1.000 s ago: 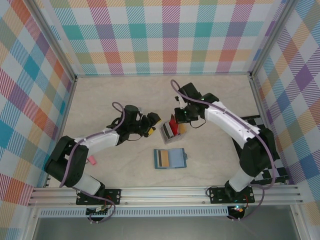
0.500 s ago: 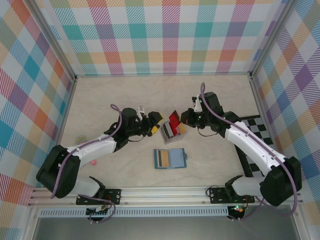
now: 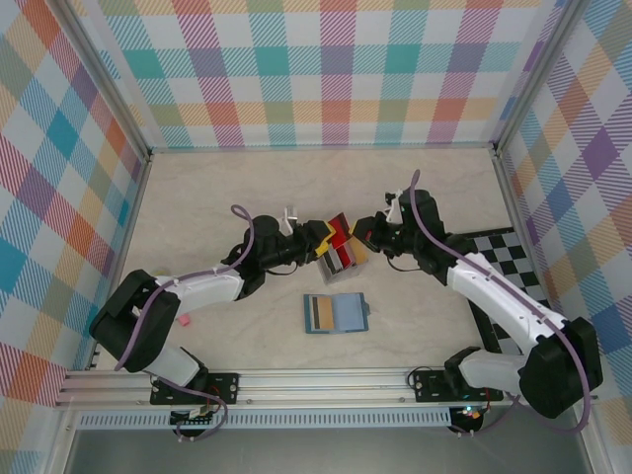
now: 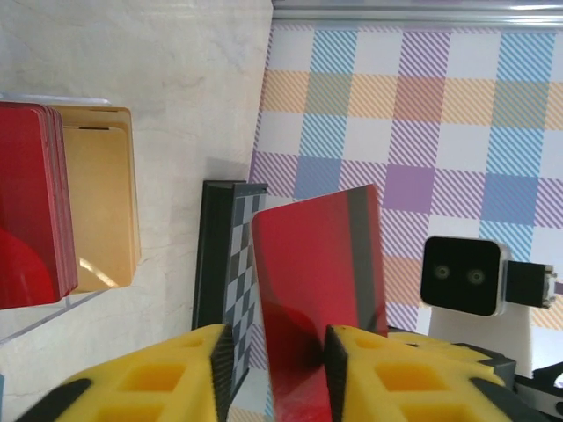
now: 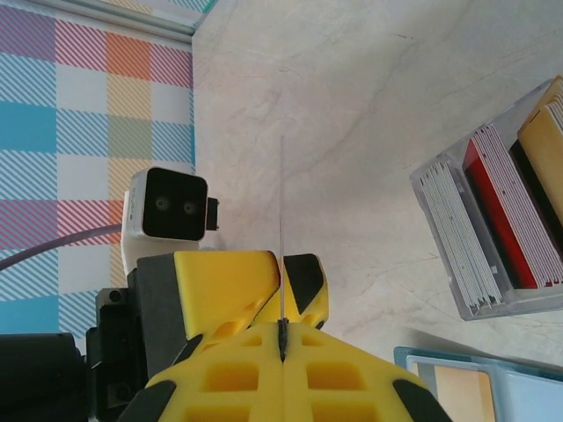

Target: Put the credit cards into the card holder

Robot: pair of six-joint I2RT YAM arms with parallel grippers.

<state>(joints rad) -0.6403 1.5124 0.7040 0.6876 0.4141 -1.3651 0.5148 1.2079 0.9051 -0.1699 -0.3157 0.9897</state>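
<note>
My right gripper (image 3: 367, 233) (image 5: 282, 327) is shut on a red credit card (image 3: 341, 227), which shows edge-on as a thin line (image 5: 281, 220) in the right wrist view. The card (image 4: 317, 255) stands between the fingers of my left gripper (image 3: 318, 240) (image 4: 277, 338). One pad touches it and a gap remains on the other side, so that gripper is open. More red and gold credit cards (image 4: 53, 202) stand in a clear rack (image 3: 339, 262) (image 5: 493, 229). The blue card holder (image 3: 346, 313) (image 5: 475, 387) lies open nearer the arms, with a gold card in its left side.
A black-and-white chequered board (image 3: 504, 257) (image 4: 224, 264) lies at the right, under the right arm. A small pink object (image 3: 182, 320) sits near the left arm's base. Plaid walls close the table on three sides.
The two grippers have come together above the rack. The left gripper has moved its fingers to either side of the red card, and the left jaws have narrowed around it.
</note>
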